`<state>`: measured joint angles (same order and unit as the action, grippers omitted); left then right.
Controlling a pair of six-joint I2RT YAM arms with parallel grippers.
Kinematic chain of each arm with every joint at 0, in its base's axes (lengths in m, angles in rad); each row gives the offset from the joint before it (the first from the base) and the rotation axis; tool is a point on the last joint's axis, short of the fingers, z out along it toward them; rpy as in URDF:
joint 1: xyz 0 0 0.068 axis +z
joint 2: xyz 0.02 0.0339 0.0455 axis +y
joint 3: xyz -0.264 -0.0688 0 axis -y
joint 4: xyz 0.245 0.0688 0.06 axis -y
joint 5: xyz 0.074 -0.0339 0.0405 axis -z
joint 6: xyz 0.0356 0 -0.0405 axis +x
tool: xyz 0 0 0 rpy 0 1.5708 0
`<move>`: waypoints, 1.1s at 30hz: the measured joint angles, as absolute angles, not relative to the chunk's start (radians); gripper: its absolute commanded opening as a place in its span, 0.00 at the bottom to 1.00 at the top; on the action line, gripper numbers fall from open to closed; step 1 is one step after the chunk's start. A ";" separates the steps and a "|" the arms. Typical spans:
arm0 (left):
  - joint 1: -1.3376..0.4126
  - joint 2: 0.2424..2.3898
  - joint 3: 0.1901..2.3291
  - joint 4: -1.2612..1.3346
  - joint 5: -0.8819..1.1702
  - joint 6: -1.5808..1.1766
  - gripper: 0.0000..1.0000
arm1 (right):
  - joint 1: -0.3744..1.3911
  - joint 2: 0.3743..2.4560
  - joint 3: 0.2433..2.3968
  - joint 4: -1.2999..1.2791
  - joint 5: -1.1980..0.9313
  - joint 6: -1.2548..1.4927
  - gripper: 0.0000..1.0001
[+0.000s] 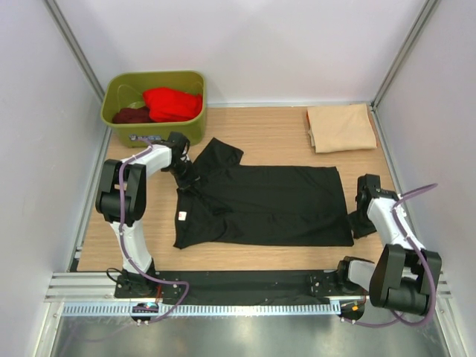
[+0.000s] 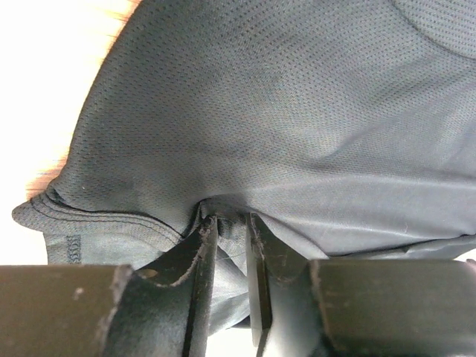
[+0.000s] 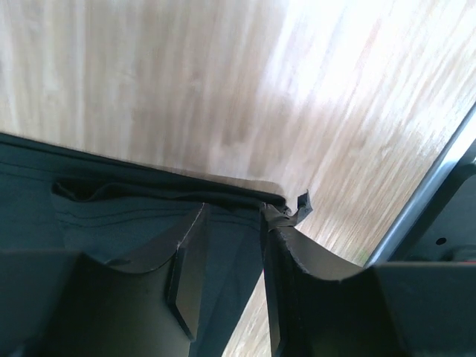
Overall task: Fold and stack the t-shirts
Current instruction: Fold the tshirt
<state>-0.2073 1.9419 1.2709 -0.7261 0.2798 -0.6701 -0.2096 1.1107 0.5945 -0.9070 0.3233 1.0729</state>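
The black t-shirt [image 1: 275, 204] lies spread flat across the table's middle, neck to the left with its white label [image 1: 181, 216] showing. My left gripper [image 1: 186, 172] is at its upper left by the sleeve. In the left wrist view it [image 2: 230, 219] is shut on a bunched fold of the black cloth [image 2: 297, 111]. My right gripper [image 1: 362, 221] is at the shirt's right hem corner. In the right wrist view it [image 3: 233, 208] stands open, with the hem [image 3: 111, 216] between the jaws. The beige shirt [image 1: 341, 128] lies folded at the back right. The red shirt [image 1: 172, 104] and the maroon shirt [image 1: 132, 115] lie in the tub.
The olive-green tub [image 1: 152, 80] stands at the back left corner, just behind my left arm. White walls with metal rails close the table on three sides. A metal rail [image 3: 416, 201] runs close to my right gripper.
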 measured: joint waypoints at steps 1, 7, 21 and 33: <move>-0.207 1.942 1.271 -0.726 0.280 -0.671 0.27 | -0.210 1.136 0.616 -0.913 0.323 1.056 0.41; -0.208 1.940 1.289 -0.747 0.279 -0.672 0.40 | -0.190 1.198 0.776 -0.875 0.277 0.933 0.43; -0.202 1.724 1.302 -0.831 0.220 -0.699 0.52 | 0.570 1.470 1.075 -0.597 0.053 0.516 0.49; -0.152 1.744 1.205 -0.785 0.278 -0.767 0.52 | 0.974 1.897 1.420 -0.487 0.103 0.185 0.41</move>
